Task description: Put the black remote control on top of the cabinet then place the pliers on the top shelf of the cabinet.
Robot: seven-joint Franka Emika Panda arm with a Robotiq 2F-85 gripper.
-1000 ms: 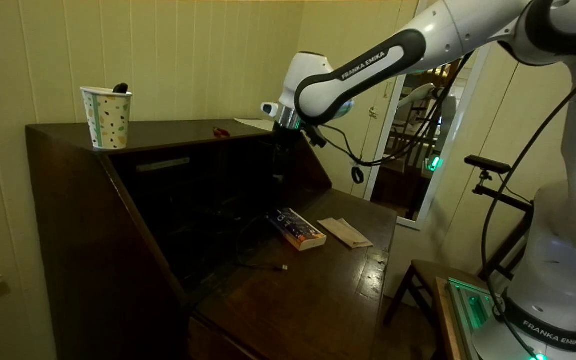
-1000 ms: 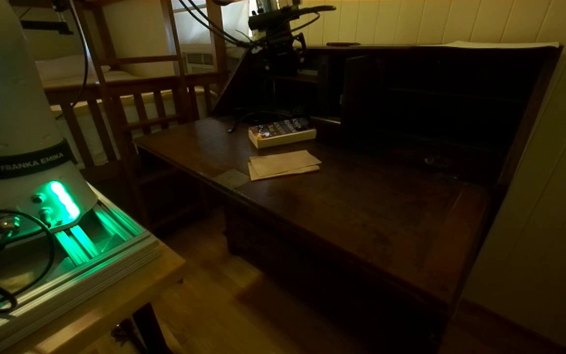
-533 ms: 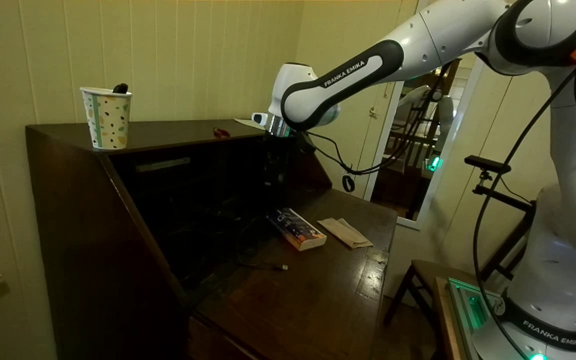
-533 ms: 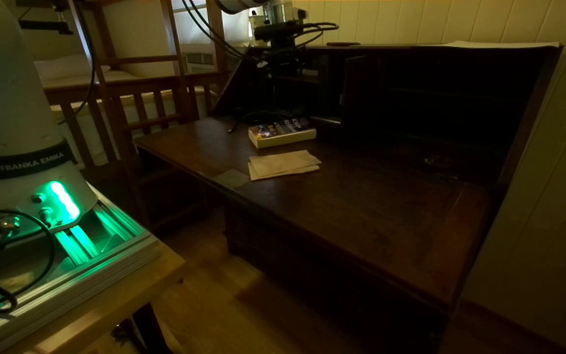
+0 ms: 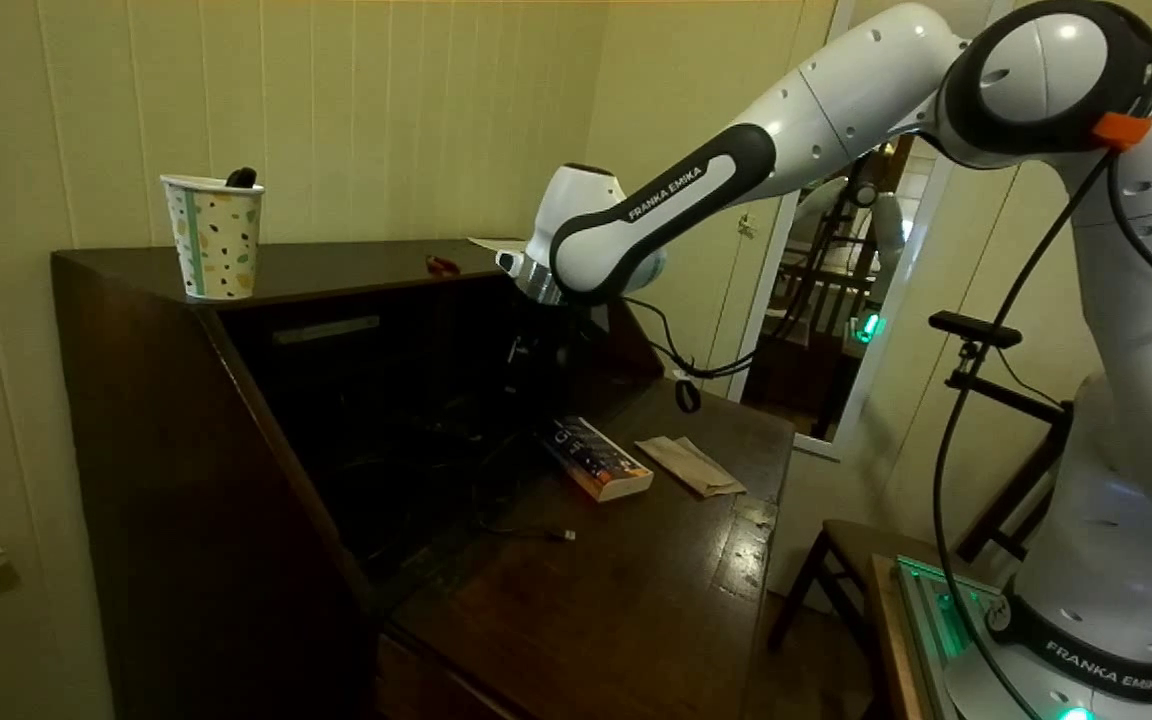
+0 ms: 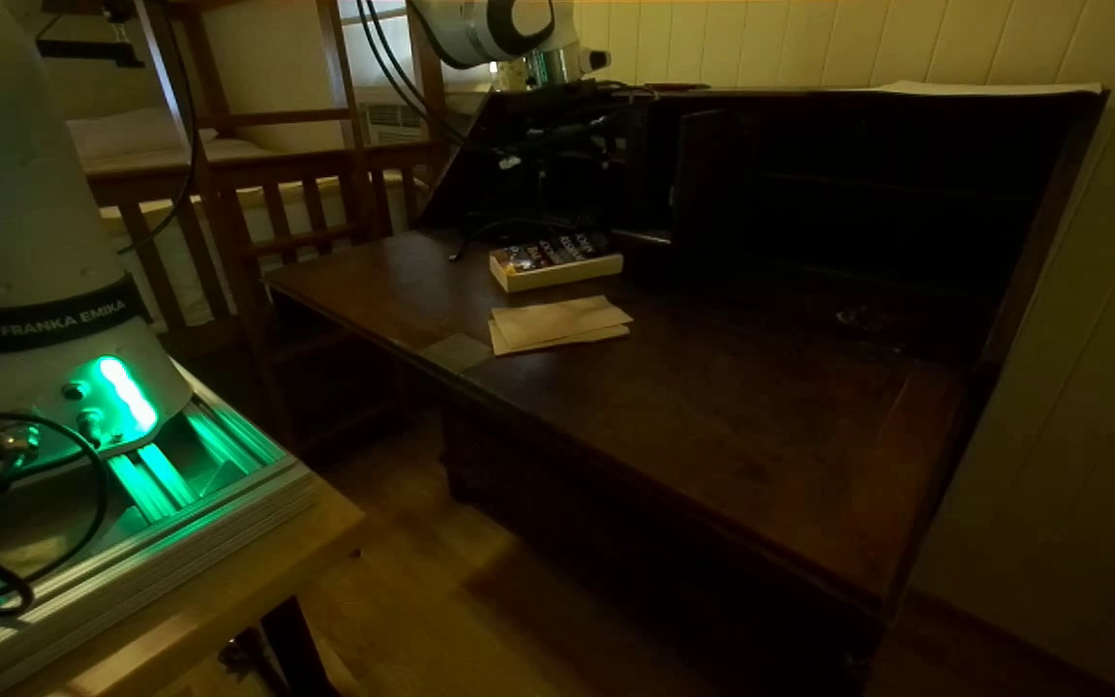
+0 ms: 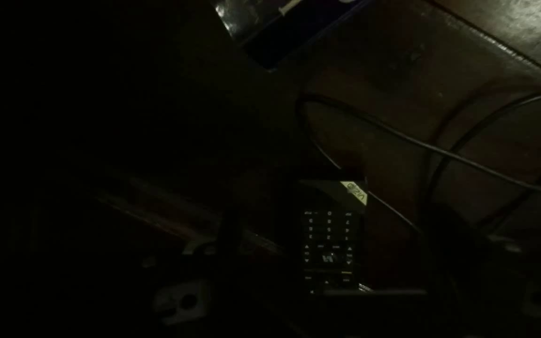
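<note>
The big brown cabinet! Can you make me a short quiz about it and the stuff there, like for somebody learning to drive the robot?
1. In an exterior view, the patterned cup is on top of the cabinet. True or false: the cup is lying on its side.

2. In the wrist view, what is printed on the black remote control?
a) animals
b) numbers
c) flowers

3. In both exterior views, the book and the folded tan papers lie on the desk leaf. Which is nearer its front edge?

Key: 1. False, it stands upright. 2. b. 3. The folded tan papers.
</note>
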